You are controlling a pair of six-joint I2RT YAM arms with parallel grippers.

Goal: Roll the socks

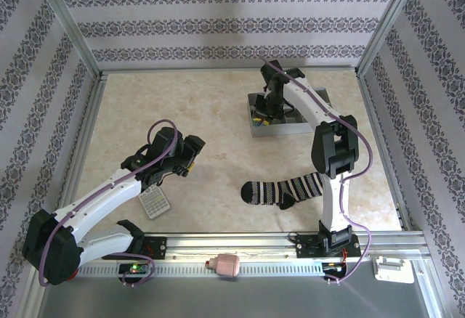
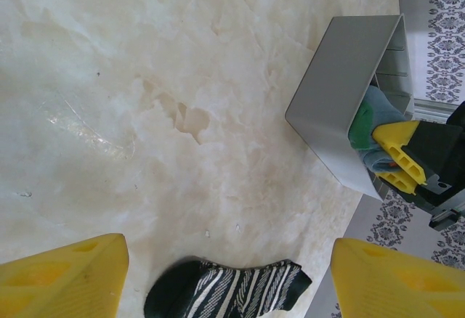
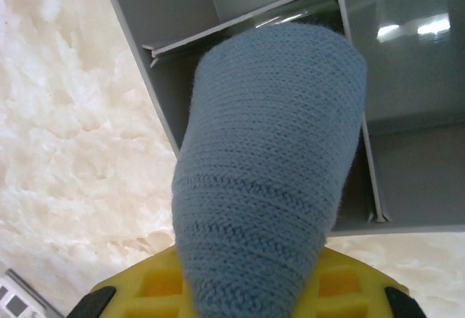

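The left claw (image 2: 230, 253) stands spread wide above the pale marbled table top (image 2: 145, 100); its two yellow fingers (image 2: 65, 278) are well apart with nothing between them. Beyond the gap lies the black-and-white striped fabric sock (image 2: 225, 289), flat on the table and touched by neither finger. In the top view this sock lies off to the right of the left claw, apart from it, and nearer the arm bases than the right claw is. Ahead and to the right of the left claw sits the grey plastic divided tray (image 2: 341, 93); the right claw (image 2: 398, 160) reaches into it, pinching the blue-grey knitted sock (image 2: 378, 107), whose green toe shows just beside that claw's yellow fingers. In the right wrist view the blue-grey knitted sock comes out from between the pressed-together fingers (image 3: 349, 289) and stretches ahead of the claw over the tray's thin dividers; whether its far end touches the tray floor I cannot tell. A small pale grey calculator (image 1: 154, 202) lies on the table behind the left claw, close beside the left arm and towards its base.
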